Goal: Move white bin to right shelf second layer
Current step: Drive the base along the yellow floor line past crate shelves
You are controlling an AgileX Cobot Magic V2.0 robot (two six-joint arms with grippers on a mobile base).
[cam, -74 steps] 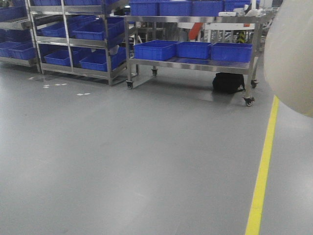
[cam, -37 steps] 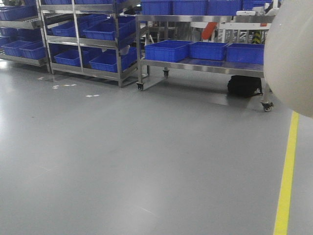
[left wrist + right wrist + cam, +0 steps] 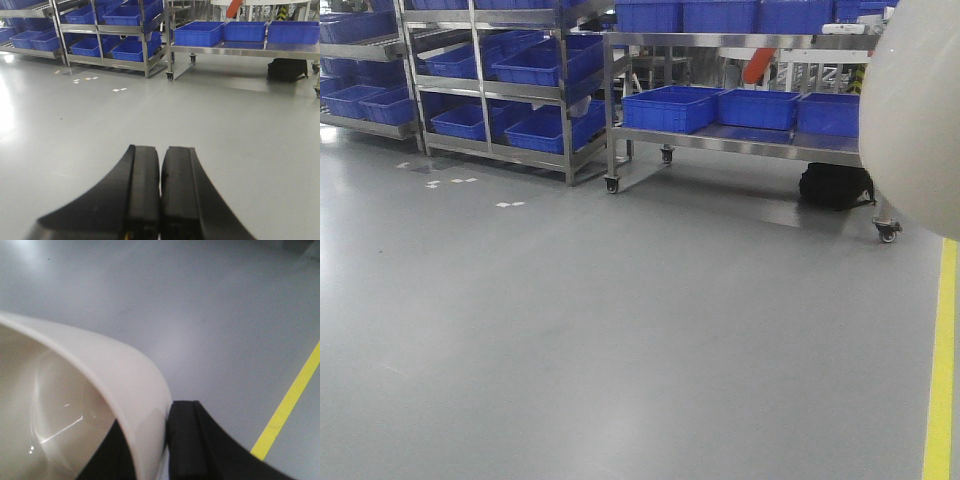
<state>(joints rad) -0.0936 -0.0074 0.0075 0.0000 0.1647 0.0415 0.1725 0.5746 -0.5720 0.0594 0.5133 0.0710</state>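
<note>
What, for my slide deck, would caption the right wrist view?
Right hand grips the white bin by its rim over grey floor beside a yellow line.

Grey floor (image 3: 570,330), steel racks (image 3: 525,93), blue crates (image 3: 670,108)

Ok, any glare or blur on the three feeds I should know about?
Front view: the white bin fills the right edge as a soft, featureless blur; the blue crates read clearly. Left wrist view: glare washes out the floor at left; the left gripper is dark but distinct. Right wrist view: streaky highlights inside the bin; the right gripper is in shadow.
</note>
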